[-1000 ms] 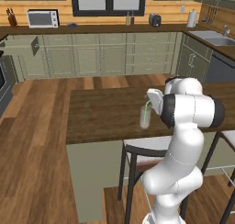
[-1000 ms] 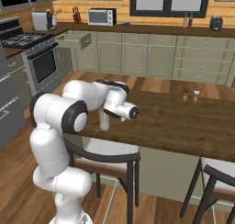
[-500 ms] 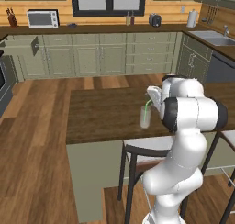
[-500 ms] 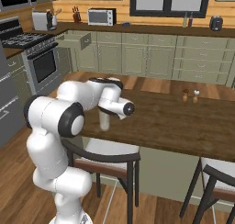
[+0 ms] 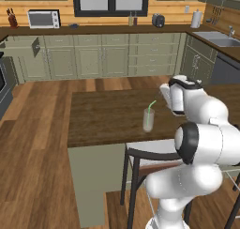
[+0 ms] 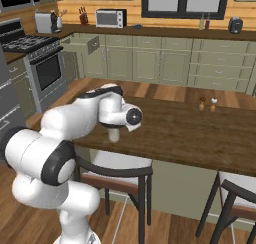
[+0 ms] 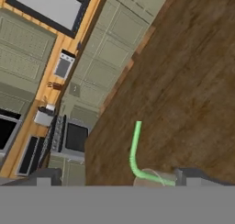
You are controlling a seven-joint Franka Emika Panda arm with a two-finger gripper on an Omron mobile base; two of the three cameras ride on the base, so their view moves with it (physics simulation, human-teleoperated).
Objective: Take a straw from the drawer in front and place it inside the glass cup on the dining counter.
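The glass cup (image 5: pixel 148 121) stands upright near the front edge of the dining counter (image 5: pixel 103 118), and the light-green straw (image 5: pixel 150 107) leans inside it with its bent top sticking out. My gripper (image 7: pixel 121 177) is open and holds nothing. It hangs just above and to the right of the cup. In the hand view the straw (image 7: pixel 134 149) and the cup's rim (image 7: pixel 151 176) lie between my spread fingertips (image 7: pixel 47 177). From the right base view my arm covers most of the cup (image 6: pixel 114 135). The drawer (image 6: pixel 80 44) stands pulled open at the far cabinets, also in the left base view (image 5: pixel 22 46).
Two small shakers (image 6: pixel 207 104) stand on the counter's far right. A stool (image 5: pixel 149 156) sits under the counter's near edge right by my base, and another stool (image 6: pixel 239 190) is to the right. A stove (image 6: pixel 35 63) is at the far left.
My hand has pulled back up and away from the cup, with the jaws a little wider. The straw stays in the cup.
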